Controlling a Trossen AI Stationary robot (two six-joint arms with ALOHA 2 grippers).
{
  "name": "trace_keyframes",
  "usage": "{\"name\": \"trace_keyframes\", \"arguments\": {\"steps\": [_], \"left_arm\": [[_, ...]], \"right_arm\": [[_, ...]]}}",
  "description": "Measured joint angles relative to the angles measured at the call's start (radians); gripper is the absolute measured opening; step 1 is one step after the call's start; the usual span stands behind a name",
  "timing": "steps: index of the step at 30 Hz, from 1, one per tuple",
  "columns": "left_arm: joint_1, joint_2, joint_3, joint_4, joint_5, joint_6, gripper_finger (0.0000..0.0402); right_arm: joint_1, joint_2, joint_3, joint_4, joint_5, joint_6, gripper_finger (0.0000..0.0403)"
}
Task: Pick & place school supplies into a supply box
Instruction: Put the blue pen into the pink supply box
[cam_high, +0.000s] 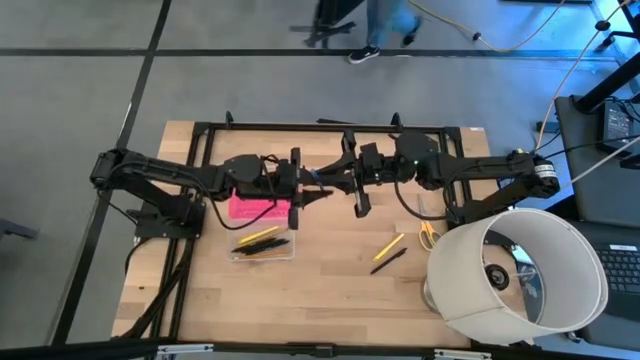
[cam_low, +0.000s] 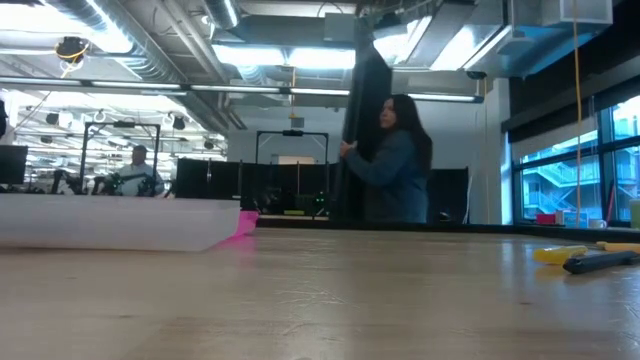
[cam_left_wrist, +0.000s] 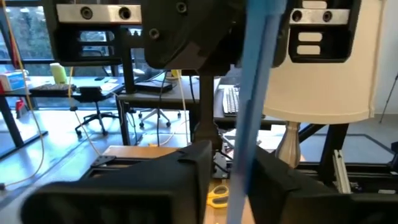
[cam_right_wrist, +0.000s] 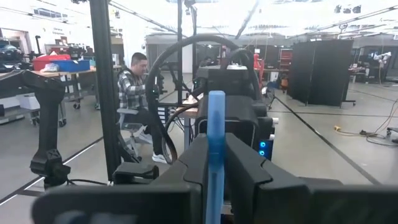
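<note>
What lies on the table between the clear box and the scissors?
The high view shows two things there: a yellow pencil and a black pen, side by side, nearer the scissors than the box.

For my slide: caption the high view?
Both grippers meet mid-table around a blue pen, above the pink-lidded supply box.

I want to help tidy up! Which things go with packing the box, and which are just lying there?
For the job: blue pen between left claw and right claw above mid-table; supply box holding pens; pink lid; yellow pencil; black pen; scissors.
Just lying about: white lampshade; person standing in the room behind.
</note>
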Motion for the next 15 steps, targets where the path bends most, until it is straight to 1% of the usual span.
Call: {"name": "trace_keyframes", "arguments": {"steps": [4, 6, 10, 12, 15], "left_arm": [[0.000, 0.000, 0.000, -0.001, 0.000, 0.022, 0.0030], [0.000, 0.000, 0.000, -0.006, 0.003, 0.028, 0.0014], [0.000, 0.000, 0.000, -0.016, 0.001, 0.030, 0.0015], [0.000, -0.002, 0.000, -0.042, 0.000, 0.023, 0.0016], [0.000, -0.003, 0.000, -0.111, -0.003, 0.014, 0.0013]], "right_arm": [[-0.001, 0.000, 0.000, -0.010, 0.000, 0.000, 0.0043], [0.000, 0.000, 0.000, -0.023, 0.001, -0.003, 0.0048], [-0.002, -0.002, 0.002, -0.073, 0.001, -0.024, 0.0077], [-0.002, 0.000, 0.001, -0.099, 0.002, -0.048, 0.0102], [-0.003, -0.002, 0.001, -0.133, 0.036, -0.052, 0.0143]]}}
